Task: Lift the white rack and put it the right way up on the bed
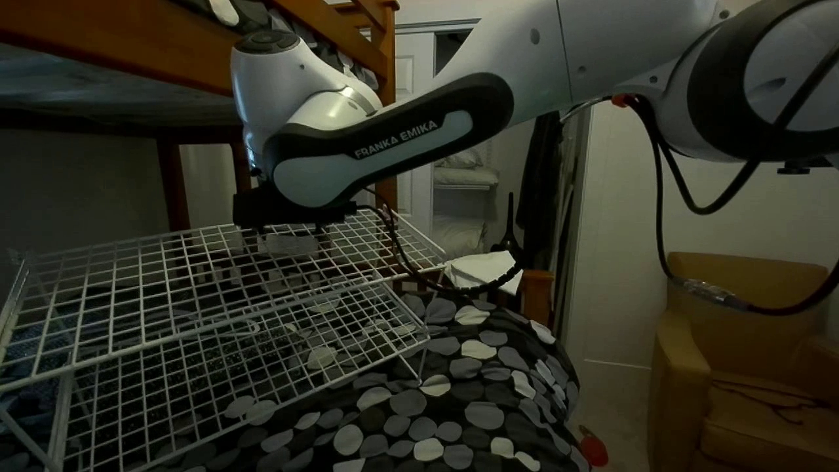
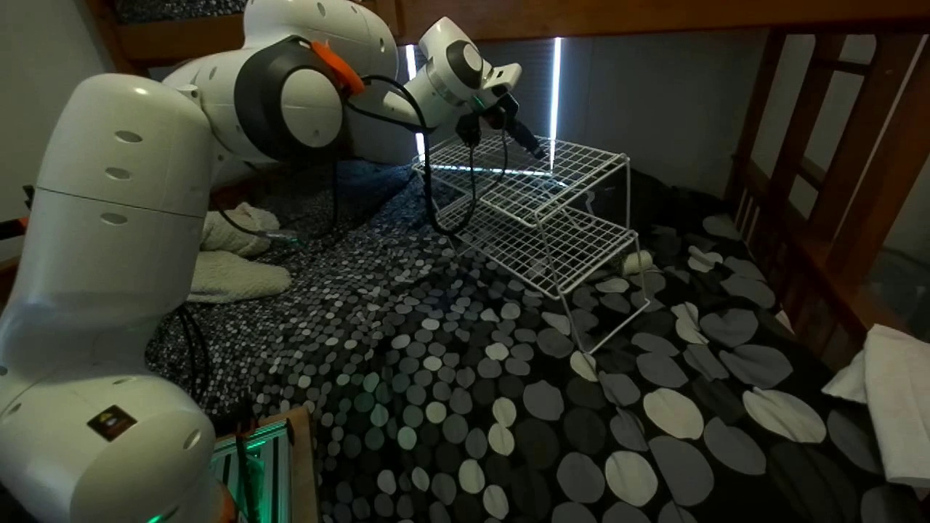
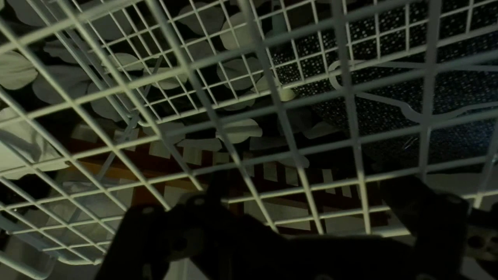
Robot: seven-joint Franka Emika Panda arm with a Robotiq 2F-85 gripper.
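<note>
White rack point(image 2: 538, 219): on the bed point(image 2: 450, 392), right of centre in an exterior view and near the back wall point(image 2: 654, 102); two mesh levels, one above the other.
Way it faces: mesh levels upward, wire legs down, a foot bar at the near-right end resting on the dotted cover — whether it sits quite level I cannot tell.
Long axis: slantwise, far left to near right in that view, the near-right end toward the slatted bed end point(image 2: 868, 174).
Gripper point(image 3: 309, 182): at the upper level, jaws well apart, several mesh wires showing between the fingers point(image 3: 408, 190); whether the tips touch the wire I cannot tell.
Overhead: the wooden rail of the upper bunk point(image 2: 581, 22); the arm point(image 2: 312, 109) comes in from the left.
Cable point(image 2: 426, 160): a black loop hanging in front of the rack's left part.
Seen through the mesh: a white hanger point(image 3: 381, 99) — at which level, unclear.
Farther off: white cloth point(image 2: 901, 399) by the bed end, a cream fleecy thing point(image 2: 236, 276) at left, both well apart from the rack.
Armchair point(image 1: 734, 354): tan, beyond the bed's edge.
</note>
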